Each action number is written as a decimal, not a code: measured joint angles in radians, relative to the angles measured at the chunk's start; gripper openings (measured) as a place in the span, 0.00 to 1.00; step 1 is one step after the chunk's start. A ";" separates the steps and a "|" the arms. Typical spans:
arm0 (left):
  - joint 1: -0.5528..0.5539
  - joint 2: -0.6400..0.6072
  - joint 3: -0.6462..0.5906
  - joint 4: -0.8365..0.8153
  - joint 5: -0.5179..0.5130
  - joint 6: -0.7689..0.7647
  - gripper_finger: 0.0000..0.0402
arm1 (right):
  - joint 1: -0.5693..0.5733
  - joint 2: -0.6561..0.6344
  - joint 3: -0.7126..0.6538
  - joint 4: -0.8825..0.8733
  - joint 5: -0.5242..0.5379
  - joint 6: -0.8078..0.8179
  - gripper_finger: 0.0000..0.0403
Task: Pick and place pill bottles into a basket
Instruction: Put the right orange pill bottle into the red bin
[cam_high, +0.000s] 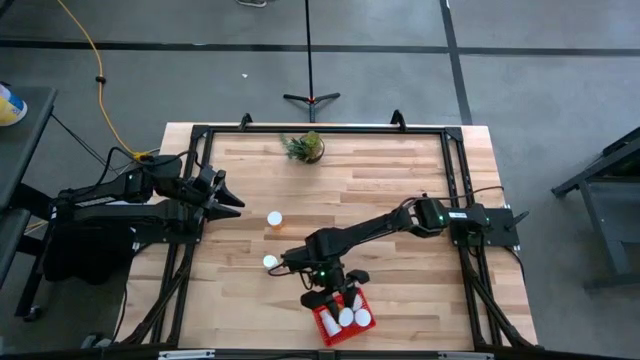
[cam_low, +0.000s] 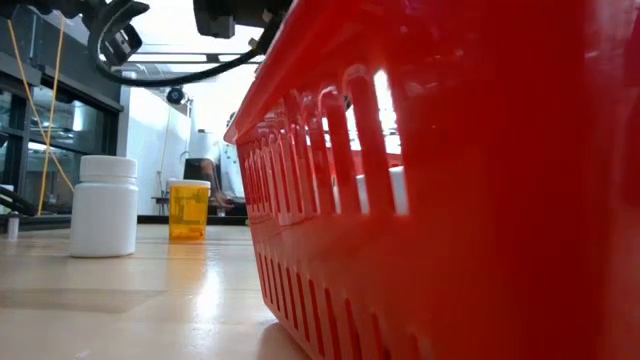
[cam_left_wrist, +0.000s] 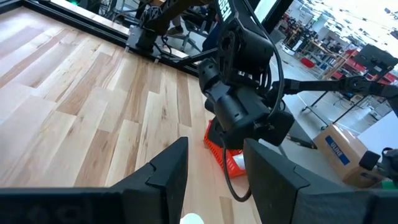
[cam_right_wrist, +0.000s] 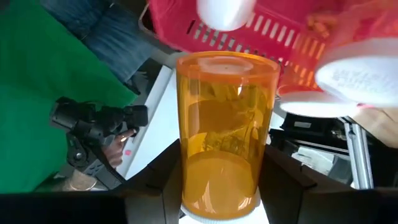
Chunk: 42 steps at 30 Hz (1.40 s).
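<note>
The red basket (cam_high: 350, 328) stands near the table's near edge with three white-capped pill bottles (cam_high: 346, 318) in it. My right gripper (cam_high: 326, 296) is over the basket's left part, shut on an orange pill bottle (cam_right_wrist: 224, 130). Two more pill bottles stand upright on the wood left of the basket, one (cam_high: 274, 218) farther and one (cam_high: 270, 262) nearer; both show in the low view (cam_low: 188, 208) (cam_low: 105, 205). My left gripper (cam_high: 232, 200) waits open and empty at the table's left side, and its fingers show in its wrist view (cam_left_wrist: 214, 180). My right gripper pinches the bottle's orange body (cam_right_wrist: 189, 168) between its two fingers, one on each side, toward the cap end (cam_right_wrist: 217, 216). The fingers point more level than down, toward the table's near edge, and lie along the bottle. Its base faces the same way, and it is clear of the table.
A small green potted plant (cam_high: 305, 147) stands at the far edge. The black frame (cam_high: 320, 130) runs round the table. Bare wood (cam_high: 400, 190) lies between the plant and my right arm. The basket's wall (cam_low: 450, 200) fills much of the low view.
</note>
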 joint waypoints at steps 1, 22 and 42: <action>0.000 0.000 0.000 0.000 0.000 0.000 0.47 | 0.003 0.003 -0.001 -0.002 0.002 0.000 0.38; 0.000 0.000 0.000 -0.026 0.000 -0.007 0.47 | 0.027 0.087 0.000 0.000 -0.020 -0.019 0.39; 0.000 0.000 0.000 -0.045 0.000 -0.008 0.47 | 0.026 0.087 0.000 -0.037 0.024 -0.065 0.57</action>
